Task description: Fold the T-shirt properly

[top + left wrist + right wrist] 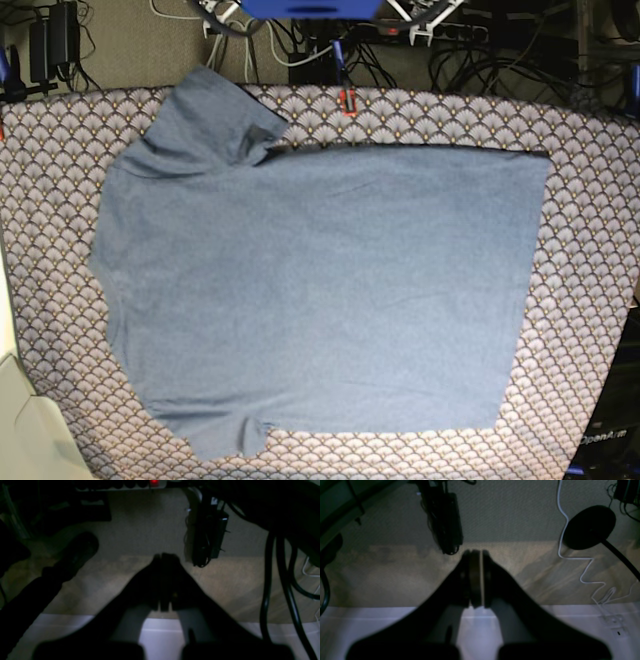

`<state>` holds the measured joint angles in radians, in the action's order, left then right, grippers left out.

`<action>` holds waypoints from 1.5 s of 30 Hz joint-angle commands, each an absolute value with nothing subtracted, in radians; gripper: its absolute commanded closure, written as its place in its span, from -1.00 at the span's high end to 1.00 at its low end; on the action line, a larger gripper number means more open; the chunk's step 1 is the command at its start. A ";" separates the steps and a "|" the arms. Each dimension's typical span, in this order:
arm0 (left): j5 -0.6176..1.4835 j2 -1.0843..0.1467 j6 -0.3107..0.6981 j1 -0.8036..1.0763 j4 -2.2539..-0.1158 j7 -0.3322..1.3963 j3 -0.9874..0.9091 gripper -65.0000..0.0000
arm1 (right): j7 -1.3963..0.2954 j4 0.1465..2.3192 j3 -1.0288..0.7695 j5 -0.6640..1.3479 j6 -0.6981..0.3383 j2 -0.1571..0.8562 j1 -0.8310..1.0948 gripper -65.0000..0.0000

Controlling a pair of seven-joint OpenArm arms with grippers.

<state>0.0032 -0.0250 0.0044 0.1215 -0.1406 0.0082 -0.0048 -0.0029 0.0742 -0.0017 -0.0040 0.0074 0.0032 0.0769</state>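
Observation:
The slate-blue T-shirt (320,290) lies flat on the scallop-patterned tablecloth (590,200) in the base view. Its plain side is up and no lettering shows. The neck end is at the left and the hem at the right. One sleeve (205,110) points to the back left, the other (220,430) to the front left. Parts of both arms show at the top edge of the base view. My left gripper (165,557) is shut and empty, seen over the floor. My right gripper (476,553) is also shut and empty over the floor. The shirt shows in neither wrist view.
Cables and power strips (400,30) lie behind the table's far edge, and an orange clip (347,100) sits at that edge. The wrist views show carpet, a hanging power adapter (210,537), a black round base (590,527) and a white cable (572,557).

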 commanded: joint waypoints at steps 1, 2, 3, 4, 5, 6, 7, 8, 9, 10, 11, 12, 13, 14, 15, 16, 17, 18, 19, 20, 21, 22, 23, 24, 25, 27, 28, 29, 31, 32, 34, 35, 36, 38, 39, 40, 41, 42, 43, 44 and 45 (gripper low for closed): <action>-0.001 -0.030 0.008 0.156 -0.148 -0.001 -0.004 -0.99 | -0.001 0.076 -0.001 -0.007 -0.002 0.007 0.099 -1.00; -0.001 -0.030 0.008 0.170 -0.163 -0.001 -0.004 -0.99 | -0.001 0.087 -0.001 -0.007 -0.002 0.007 0.108 -1.00; -0.001 -0.033 0.008 0.183 -0.189 -0.001 -0.004 -0.99 | -0.001 0.107 0.001 -0.007 -0.002 0.007 0.119 -1.00; -0.001 -0.041 0.010 0.203 -0.220 -0.001 -0.004 -0.99 | -0.001 0.130 0.001 -0.007 -0.002 0.007 0.136 -1.00; -0.001 -0.050 0.010 0.232 -0.257 -0.001 -0.004 -0.99 | -0.001 0.157 0.001 -0.007 -0.002 0.007 0.160 -1.00; -0.001 -0.054 0.010 0.259 -0.298 0.004 -0.004 -0.99 | -0.002 0.193 0.001 -0.007 -0.002 0.007 0.183 -1.00; -0.001 -0.056 0.010 0.280 -0.335 0.007 -0.005 -0.99 | -0.004 0.228 0.001 -0.007 -0.002 0.007 0.209 -1.00; -0.001 -0.061 0.010 0.305 -0.378 0.007 -0.005 -0.99 | -0.002 0.265 0.001 -0.007 -0.002 0.010 0.239 -1.00; -0.001 -0.070 0.010 0.328 -0.412 0.007 -0.005 -0.99 | -0.002 0.297 0.001 -0.007 -0.002 0.015 0.263 -1.00; 0.001 -0.079 0.010 0.352 -0.444 0.007 -0.005 -0.99 | -0.002 0.337 0.001 -0.007 -0.002 0.018 0.291 -1.00; 0.001 -0.082 0.010 0.369 -0.469 0.007 -0.005 -0.99 | -0.002 0.371 0.001 -0.007 -0.002 0.019 0.317 -1.00; 0.001 -0.084 0.010 0.383 -0.493 0.007 -0.005 -0.99 | -0.002 0.403 0.001 -0.007 -0.004 0.021 0.338 -1.00; 0.001 -0.085 0.010 0.400 -0.519 0.007 -0.005 -0.99 | -0.002 0.437 0.001 -0.007 -0.004 0.021 0.360 -1.00; 0.001 -0.085 0.010 0.420 -0.545 0.008 -0.005 -0.99 | -0.002 0.476 0.001 -0.007 -0.004 0.022 0.384 -1.00; 0.001 -0.085 0.010 0.438 -0.572 0.008 -0.005 -0.99 | -0.002 0.516 0.001 -0.007 -0.004 0.030 0.410 -1.00; 0.001 -0.085 0.010 0.455 -0.598 0.008 -0.005 -0.99 | -0.002 0.556 0.001 -0.007 -0.004 0.035 0.433 -1.00; 0.001 -0.085 0.010 0.475 -0.627 0.008 -0.005 -0.99 | -0.002 0.598 0.001 -0.007 -0.005 0.035 0.458 -1.00; 0.001 -0.085 0.010 0.495 -0.665 0.008 -0.007 -0.99 | -0.001 0.648 0.001 -0.007 -0.005 0.038 0.486 -1.00; 0.001 -0.085 0.008 0.521 -0.700 0.008 -0.007 -0.99 | -0.001 0.700 0.001 -0.007 -0.005 0.038 0.513 -1.00; 0.001 -0.085 0.007 0.545 -0.745 0.008 -0.007 -0.99 | -0.001 0.757 0.001 -0.007 -0.005 0.041 0.542 -1.00; 0.001 -0.085 0.007 0.572 -0.789 0.008 -0.007 -0.99 | -0.001 0.814 0.001 -0.007 -0.005 0.048 0.573 -1.00; 0.001 -0.085 0.005 0.596 -0.831 0.008 -0.007 -0.99 | -0.001 0.863 0.001 -0.007 -0.005 0.053 0.601 -1.00; 0.001 -0.085 0.005 0.621 -0.872 0.008 -0.007 -0.99 | -0.001 0.911 0.001 -0.007 -0.005 0.056 0.627 -1.00; 0.001 -0.085 0.004 0.645 -0.915 0.008 -0.007 -0.99 | -0.001 0.960 0.001 -0.007 -0.005 0.058 0.653 -1.00; 0.001 -0.087 0.004 0.676 -0.969 0.008 -0.013 -0.99 | -0.001 1.015 0.001 -0.007 -0.005 0.058 0.685 -1.00; 0.001 -0.096 0.008 0.736 -1.076 0.008 -0.056 -0.99 | -0.001 1.121 0.001 -0.007 -0.005 0.079 0.742 -1.00; 0.001 -0.096 0.008 0.765 -1.135 0.008 -0.079 -0.99 | -0.001 1.171 0.001 -0.007 -0.005 0.084 0.771 -1.00; 0.001 -0.096 0.010 0.796 -1.191 0.008 -0.099 -0.99 | -0.001 1.227 -0.001 -0.007 -0.005 0.087 0.802 -1.00; 0.001 -0.104 0.010 0.857 -1.303 0.008 -0.130 -0.99 | -0.001 1.330 -0.004 -0.005 -0.005 0.102 0.860 -1.00; 0.001 -0.104 0.010 0.880 -1.348 0.008 -0.137 -0.99 | -0.001 1.372 -0.007 -0.005 -0.005 0.108 0.883 -1.00; 0.001 -0.104 0.010 0.931 -1.445 0.008 -0.157 -0.99 | -0.002 1.460 -0.008 -0.005 -0.005 0.114 0.934 -1.00; 0.001 -0.104 0.010 0.954 -1.484 0.008 -0.165 -0.99 | -0.004 1.498 -0.010 -0.005 -0.005 0.120 0.957 -1.00; 0.001 -0.104 0.010 0.981 -1.531 0.008 -0.171 -0.99 | -0.007 1.549 -0.010 -0.005 -0.005 0.128 0.981 -1.00; 0.001 -0.102 0.010 1.026 -1.627 0.008 -0.173 -0.99 | -0.007 1.635 -0.010 -0.005 -0.005 0.134 1.030 -1.00; 0.001 -0.102 0.010 1.052 -1.681 0.008 -0.173 -0.99 | -0.008 1.684 -0.013 -0.005 -0.005 0.136 1.053 -1.00; 0.001 -0.101 0.010 1.073 -1.728 0.008 -0.173 -0.99 | -0.008 1.732 -0.027 -0.005 -0.005 0.140 1.079 -1.00; 0.001 -0.097 0.010 1.092 -1.776 0.008 -0.171 -0.99 | -0.008 1.779 -0.039 -0.005 -0.005 0.140 1.104 -1.00; 0.001 -0.097 0.010 1.110 -1.808 0.008 -0.171 -0.99 | -0.008 1.821 -0.048 -0.005 -0.005 0.140 1.121 -1.00; 0.002 -0.097 0.010 1.124 -1.842 0.008 -0.171 -0.99 | -0.008 1.862 -0.058 -0.005 -0.005 0.140 1.138 -1.00; 0.002 -0.097 0.010 1.136 -1.877 0.008 -0.171 -0.99 | -0.008 1.906 -0.068 -0.005 -0.005 0.140 1.158 -1.00; 0.002 -0.097 0.010 1.147 -1.911 0.008 -0.171 -0.99 | -0.008 1.951 -0.081 -0.005 -0.005 0.140 1.173 -1.00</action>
<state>0.0032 -0.0963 0.0151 1.1248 -1.8977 0.0311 -0.1688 -0.0372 1.9369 -0.0765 -0.0048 -0.0059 0.1356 1.1549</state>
